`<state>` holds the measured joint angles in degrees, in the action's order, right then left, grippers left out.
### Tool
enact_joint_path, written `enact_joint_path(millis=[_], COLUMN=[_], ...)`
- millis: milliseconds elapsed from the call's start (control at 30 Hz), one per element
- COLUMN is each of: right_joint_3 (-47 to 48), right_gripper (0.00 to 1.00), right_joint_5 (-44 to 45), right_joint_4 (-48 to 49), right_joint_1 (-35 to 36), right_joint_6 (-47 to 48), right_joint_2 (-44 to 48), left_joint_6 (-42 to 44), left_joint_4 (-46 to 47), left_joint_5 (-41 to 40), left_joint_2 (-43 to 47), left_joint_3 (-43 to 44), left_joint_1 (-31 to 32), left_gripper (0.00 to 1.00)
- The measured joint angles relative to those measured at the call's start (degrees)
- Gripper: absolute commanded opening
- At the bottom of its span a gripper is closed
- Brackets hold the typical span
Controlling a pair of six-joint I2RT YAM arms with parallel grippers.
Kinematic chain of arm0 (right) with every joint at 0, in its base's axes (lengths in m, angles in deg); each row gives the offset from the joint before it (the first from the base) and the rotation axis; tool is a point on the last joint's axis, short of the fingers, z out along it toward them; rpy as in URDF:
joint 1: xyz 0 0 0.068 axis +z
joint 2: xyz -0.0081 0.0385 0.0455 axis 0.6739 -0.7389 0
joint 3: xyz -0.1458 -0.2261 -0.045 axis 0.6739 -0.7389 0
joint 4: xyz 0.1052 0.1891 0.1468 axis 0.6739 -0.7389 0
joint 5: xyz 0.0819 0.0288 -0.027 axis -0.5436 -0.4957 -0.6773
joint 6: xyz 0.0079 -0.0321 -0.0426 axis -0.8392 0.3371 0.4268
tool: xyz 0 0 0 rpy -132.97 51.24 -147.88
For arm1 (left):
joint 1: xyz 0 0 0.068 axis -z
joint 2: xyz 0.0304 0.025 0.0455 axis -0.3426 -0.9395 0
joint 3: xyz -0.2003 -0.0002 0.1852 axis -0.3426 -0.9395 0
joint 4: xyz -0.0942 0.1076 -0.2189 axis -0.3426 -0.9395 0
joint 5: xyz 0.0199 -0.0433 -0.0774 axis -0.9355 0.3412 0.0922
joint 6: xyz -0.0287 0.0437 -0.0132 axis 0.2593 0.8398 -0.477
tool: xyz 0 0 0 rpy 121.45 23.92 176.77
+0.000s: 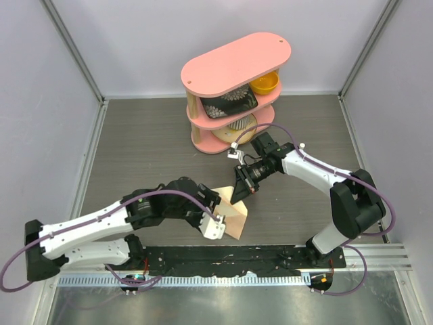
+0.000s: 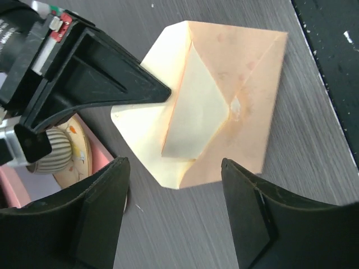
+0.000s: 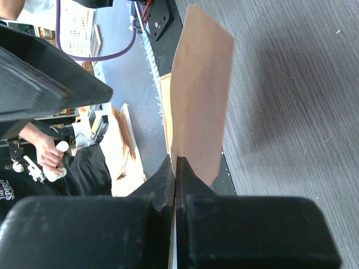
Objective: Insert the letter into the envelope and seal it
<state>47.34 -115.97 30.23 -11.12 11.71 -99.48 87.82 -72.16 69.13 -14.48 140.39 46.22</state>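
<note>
The peach-tan envelope (image 1: 235, 215) (image 2: 247, 73) lies near the table's front edge with its flap (image 2: 140, 117) lifted open, pale cream on the inside. A paler sheet, seemingly the letter (image 2: 196, 112), shows inside the opening. My right gripper (image 1: 239, 191) (image 3: 175, 162) is shut on the tip of the flap (image 3: 202, 84) and holds it up. Just left of the envelope hovers my left gripper (image 1: 218, 210) (image 2: 174, 166), open, with only bare table and the envelope's near corner between its fingers (image 2: 98, 213).
A pink tiered shelf (image 1: 233, 61) stands at the back centre, holding a yellow bowl (image 1: 265, 82) and a dark patterned plate (image 1: 226, 105). A ribbed cup (image 2: 53, 148) sits on its bottom tier. The black base rail (image 1: 237, 257) runs just in front of the envelope.
</note>
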Motion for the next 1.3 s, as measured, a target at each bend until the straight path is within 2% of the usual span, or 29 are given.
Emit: enact_joint_path(millis=[100, 200, 233, 300, 800, 1300], right_joint_3=[-0.04, -0.35, -0.50, -0.76, -2.01, -2.80], right_gripper=[0.01, 0.01, 0.01, 0.01, 0.01, 0.01], right_joint_5=[0.44, 1.14, 1.36, 1.53, 1.46, 0.11], right_joint_4=[0.83, 2.32, 2.80, 3.52, 4.72, 5.16], right_joint_1=[-0.26, -0.28, -0.31, -0.35, -0.35, -0.35], right_joint_6=[-0.83, -2.03, -2.36, -2.80, -3.63, -3.80], right_joint_2=[-0.11, -0.13, -0.13, -0.13, -0.07, 0.07], left_joint_6=[-1.09, -2.01, -2.36, -2.99, -2.73, -1.33], left_joint_4=[1.49, 3.13, 3.69, 4.81, 15.06, 15.89], left_joint_5=[1.07, 1.97, 2.19, 2.64, 6.64, 10.43], left_joint_2=[5.53, 6.60, 6.12, 4.85, -3.06, -5.86], left_joint_3=[-3.10, -5.70, -6.25, -7.04, -9.75, -14.05], left_joint_1=[0.00, 0.00, 0.00, 0.00, -0.59, -2.23], left_gripper=[0.73, 0.76, 0.82, 0.86, 0.88, 0.87])
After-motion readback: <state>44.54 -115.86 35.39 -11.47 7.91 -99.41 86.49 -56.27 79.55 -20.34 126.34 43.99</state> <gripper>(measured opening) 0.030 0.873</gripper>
